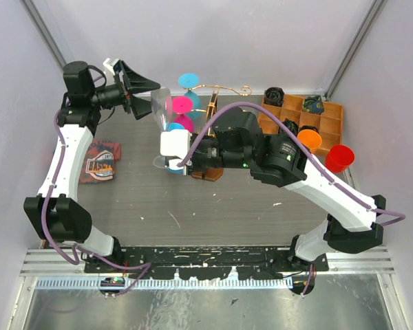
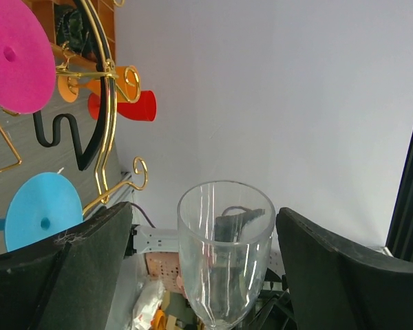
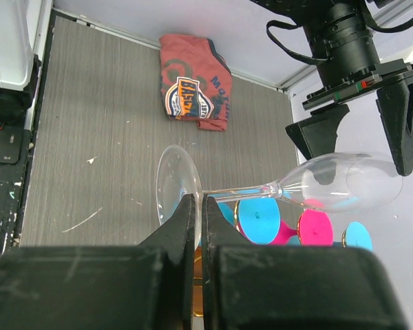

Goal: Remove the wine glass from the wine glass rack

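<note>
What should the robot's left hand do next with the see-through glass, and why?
Probably close the left hand gently on the bowl of the wine glass. The bowl sits between its open fingers, touching neither, while the right hand is shut on the glass's foot, holding it sideways. A second grip looks like the next step.

Bright, diffuse light fills all 3 views, leaving only faint shadows on the table [image 1: 193, 206]. Thin white glints streak the wine glass [image 2: 224, 254]; the near foreground in both wrist views looks soft.
</note>
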Controlling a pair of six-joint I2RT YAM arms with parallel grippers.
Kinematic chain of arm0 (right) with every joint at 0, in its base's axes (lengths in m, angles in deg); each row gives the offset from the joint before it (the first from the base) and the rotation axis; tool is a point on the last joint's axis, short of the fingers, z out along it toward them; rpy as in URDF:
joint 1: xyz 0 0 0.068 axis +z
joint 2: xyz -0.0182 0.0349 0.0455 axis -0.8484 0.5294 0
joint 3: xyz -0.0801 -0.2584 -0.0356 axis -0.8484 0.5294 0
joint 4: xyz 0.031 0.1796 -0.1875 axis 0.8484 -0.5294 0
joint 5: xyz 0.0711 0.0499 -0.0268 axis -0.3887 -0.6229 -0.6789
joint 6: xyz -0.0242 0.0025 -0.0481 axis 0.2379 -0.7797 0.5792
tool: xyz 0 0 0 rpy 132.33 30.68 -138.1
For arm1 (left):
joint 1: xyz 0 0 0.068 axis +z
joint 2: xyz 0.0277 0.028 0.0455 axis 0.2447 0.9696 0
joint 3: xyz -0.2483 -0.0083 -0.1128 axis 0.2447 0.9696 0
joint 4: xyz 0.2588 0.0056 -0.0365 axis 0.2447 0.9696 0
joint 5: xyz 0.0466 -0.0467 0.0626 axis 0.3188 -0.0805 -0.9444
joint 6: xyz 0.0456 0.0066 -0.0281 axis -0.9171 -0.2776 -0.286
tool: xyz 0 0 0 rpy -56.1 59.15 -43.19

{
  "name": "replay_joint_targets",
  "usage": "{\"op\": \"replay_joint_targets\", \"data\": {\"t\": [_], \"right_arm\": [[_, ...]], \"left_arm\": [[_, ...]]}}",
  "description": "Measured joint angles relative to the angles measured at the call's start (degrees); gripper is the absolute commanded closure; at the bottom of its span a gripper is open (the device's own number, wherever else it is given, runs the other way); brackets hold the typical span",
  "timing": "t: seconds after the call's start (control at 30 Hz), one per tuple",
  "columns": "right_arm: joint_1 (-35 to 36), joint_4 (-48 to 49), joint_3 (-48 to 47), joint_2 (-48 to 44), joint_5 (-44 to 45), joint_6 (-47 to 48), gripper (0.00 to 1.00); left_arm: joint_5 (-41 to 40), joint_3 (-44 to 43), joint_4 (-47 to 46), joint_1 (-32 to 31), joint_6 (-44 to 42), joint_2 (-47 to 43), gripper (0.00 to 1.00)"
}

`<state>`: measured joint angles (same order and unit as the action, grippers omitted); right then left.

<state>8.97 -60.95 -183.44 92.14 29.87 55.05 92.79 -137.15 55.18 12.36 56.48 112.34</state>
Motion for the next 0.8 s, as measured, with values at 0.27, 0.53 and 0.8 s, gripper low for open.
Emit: {"op": "replay_joint_targets", "data": {"t": [0.27,0.53,0.8], "right_arm": [[0.00,0.02,0.00,0.74,0.11,0.00,0.99],[0.00,0.09,0.04,0.87,0.52,0.00,0.99],[0.00,0.09,0.07,0.87,0.66,-0.02,0.99]], "left_arm": [[1.49,0.02,-0.39,-1.09,-1.20,-0.87,0.19],[2.95,0.96,0.07,-1.79,-3.45,-1.73,0.27],[3.50,0.98,0.55,-1.79,-5.42,-1.73,0.30]]}}
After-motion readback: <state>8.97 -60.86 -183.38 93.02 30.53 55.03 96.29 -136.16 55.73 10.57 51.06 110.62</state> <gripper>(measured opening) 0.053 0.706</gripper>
